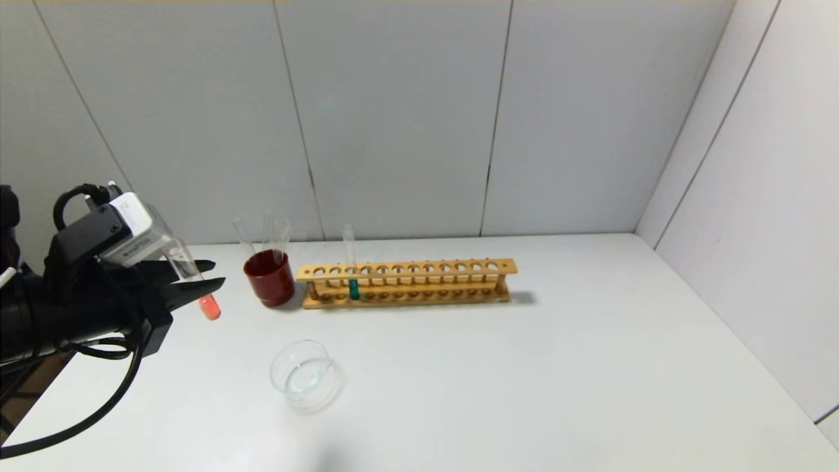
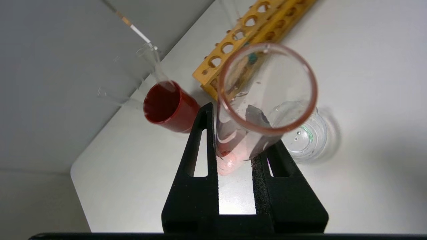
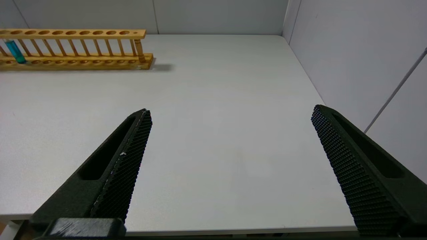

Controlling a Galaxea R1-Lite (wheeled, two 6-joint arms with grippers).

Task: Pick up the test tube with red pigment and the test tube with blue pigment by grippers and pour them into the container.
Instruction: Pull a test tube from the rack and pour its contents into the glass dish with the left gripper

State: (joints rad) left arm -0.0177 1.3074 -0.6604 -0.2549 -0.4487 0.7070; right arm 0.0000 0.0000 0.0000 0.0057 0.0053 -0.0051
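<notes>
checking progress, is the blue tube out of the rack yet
No, the blue tube stands in the wooden rack, with no fingers near it.

The left hand [image 2: 233, 133] grips the test tube with red pigment [image 2: 263, 96] above the white surface [image 2: 367, 66], near the container [image 2: 308, 136].

The path from the left gripper [image 1: 208, 275], closed on the test tube with red pigment [image 1: 196, 285], to the container [image 1: 305, 375] is left unobstructed over bare table [image 1: 524, 380]. Behind it, the way is blocked by the dark red cup [image 1: 269, 278] with clear tubes and, just beside it, the wooden rack [image 1: 406, 283]. Right of the rack, wide bare table is seen beneath the spread-fingered right gripper [image 3: 230, 140].
</notes>
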